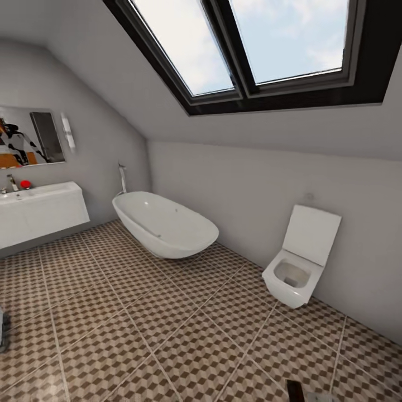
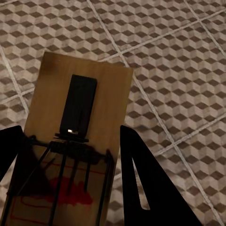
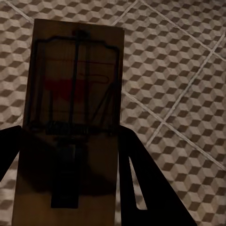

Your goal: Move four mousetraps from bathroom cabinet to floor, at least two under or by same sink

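Two mousetraps, one [image 2: 75,141] per gripper, another [image 3: 70,108], above bathroom floor [image 1: 167,335].

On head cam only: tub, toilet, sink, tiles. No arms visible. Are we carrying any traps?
Observer: Yes. In the left wrist view the left gripper holds a mousetrap between its dark fingers, above the tiled floor.
Operator: And the right?
Observer: Same. The right gripper holds a second mousetrap, also over the tiles.
Operator: Which way do they point?
Observer: They differ. The left trap's red mark sits at the gripper end; the right trap's red mark sits at the far end.
Operator: Anything under the sink yet?
Observer: The wrist views don't show it. In your view the floor below it looks bare.
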Robot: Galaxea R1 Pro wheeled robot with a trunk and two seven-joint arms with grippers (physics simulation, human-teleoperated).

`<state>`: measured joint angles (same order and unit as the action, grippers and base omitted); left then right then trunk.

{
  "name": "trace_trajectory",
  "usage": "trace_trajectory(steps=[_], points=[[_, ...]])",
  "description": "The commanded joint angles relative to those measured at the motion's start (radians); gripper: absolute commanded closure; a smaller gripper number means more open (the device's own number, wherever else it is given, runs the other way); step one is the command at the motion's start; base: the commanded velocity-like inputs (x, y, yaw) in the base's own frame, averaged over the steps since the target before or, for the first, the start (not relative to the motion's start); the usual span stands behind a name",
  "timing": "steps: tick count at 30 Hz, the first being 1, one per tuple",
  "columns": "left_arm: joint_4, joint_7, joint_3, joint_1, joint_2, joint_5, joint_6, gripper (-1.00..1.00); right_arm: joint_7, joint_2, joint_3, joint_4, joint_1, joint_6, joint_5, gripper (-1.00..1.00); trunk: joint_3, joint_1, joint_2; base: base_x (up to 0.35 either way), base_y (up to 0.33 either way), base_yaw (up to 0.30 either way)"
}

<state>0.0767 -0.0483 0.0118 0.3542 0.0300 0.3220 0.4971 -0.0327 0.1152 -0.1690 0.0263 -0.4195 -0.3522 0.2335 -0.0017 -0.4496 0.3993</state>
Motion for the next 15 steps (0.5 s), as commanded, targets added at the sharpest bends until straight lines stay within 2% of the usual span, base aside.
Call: trace_trajectory(steps=[1,15], points=[[0.005,-0.007,0.001,0.002,0.0,0.003,0.006,1.0,0.002,0.0,-0.009,0.003,-0.001,-0.005,0.01,1.0,0.0,0.0,0.001,0.0,0.0,0.257],[0.005,-0.007,0.001,0.002,-0.001,0.003,0.006,1.0,0.002,0.0,-0.009,0.003,-0.001,-0.005,0.012,1.0,0.0,0.0,0.001,0.0,0.0,0.257]])
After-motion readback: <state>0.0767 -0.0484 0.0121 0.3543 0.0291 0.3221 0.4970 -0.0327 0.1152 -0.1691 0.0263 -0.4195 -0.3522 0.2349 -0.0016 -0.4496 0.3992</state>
